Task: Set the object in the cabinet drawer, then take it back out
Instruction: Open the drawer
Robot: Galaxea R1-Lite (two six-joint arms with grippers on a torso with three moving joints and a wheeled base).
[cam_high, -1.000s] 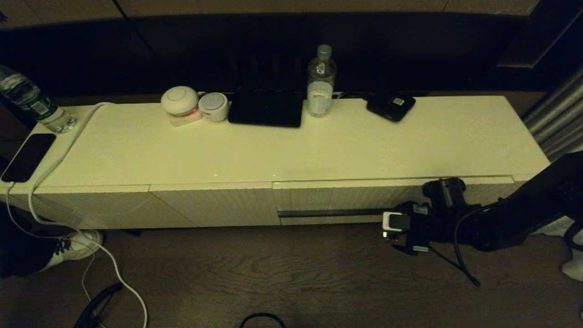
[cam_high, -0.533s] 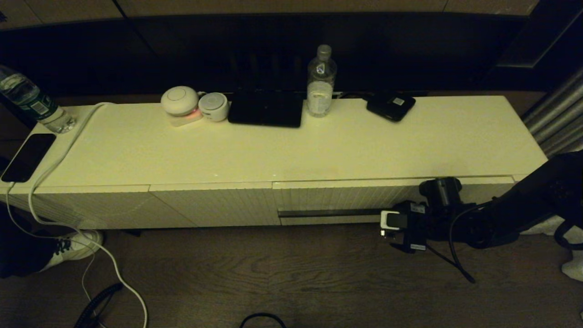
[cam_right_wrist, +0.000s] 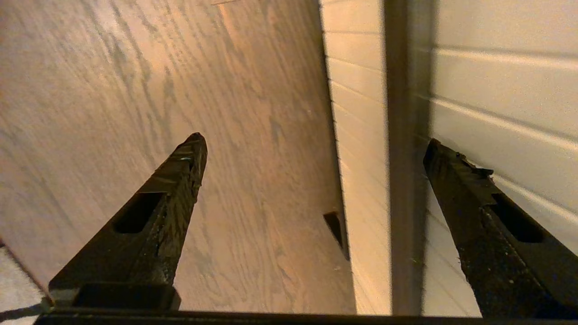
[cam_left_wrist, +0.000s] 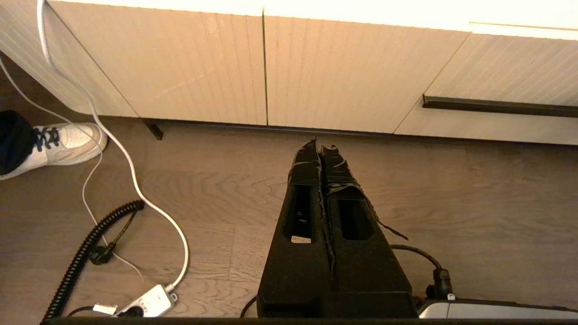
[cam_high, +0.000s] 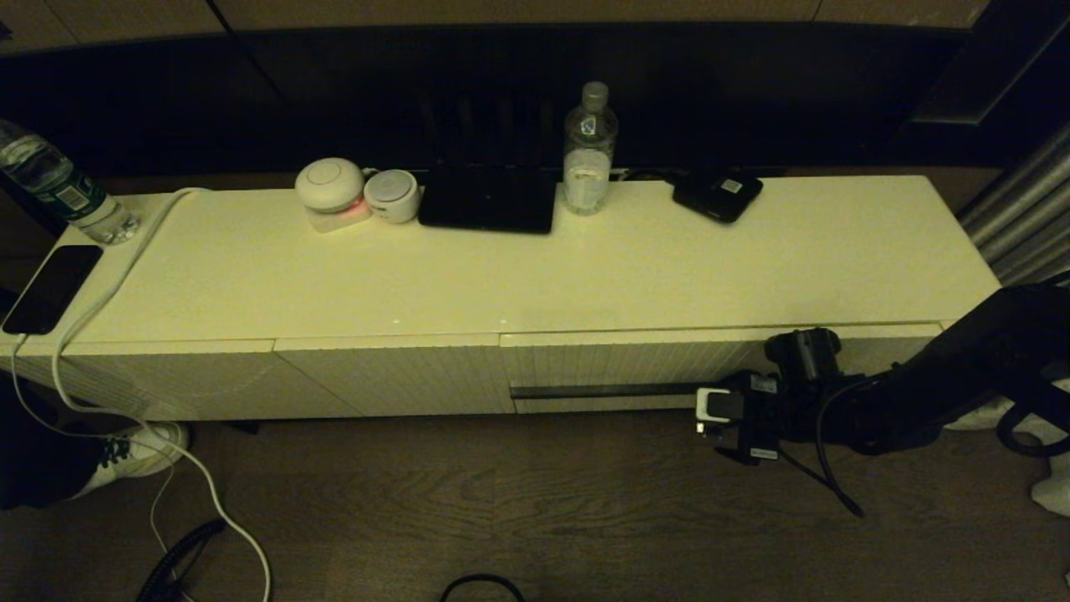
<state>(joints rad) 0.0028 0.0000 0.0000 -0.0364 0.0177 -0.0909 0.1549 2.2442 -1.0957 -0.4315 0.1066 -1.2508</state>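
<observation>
The wide white ribbed cabinet drawer (cam_high: 669,368) sits closed in the long white cabinet (cam_high: 535,267). The right gripper (cam_right_wrist: 316,144), fingers spread wide, seems level with its dark horizontal handle strip (cam_right_wrist: 399,158). The left gripper (cam_left_wrist: 321,148) hangs pinched together above the wooden floor (cam_left_wrist: 474,203).

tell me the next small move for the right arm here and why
Probably ease the right pincer in toward the cabinet drawer until its fingers straddle the dark handle strip, then close. The drawer looks fully shut, and the pincer is open beside its front, with the strip lying between the two fingers. The left pincer is shut, low over the floor, away from the drawer.
</observation>
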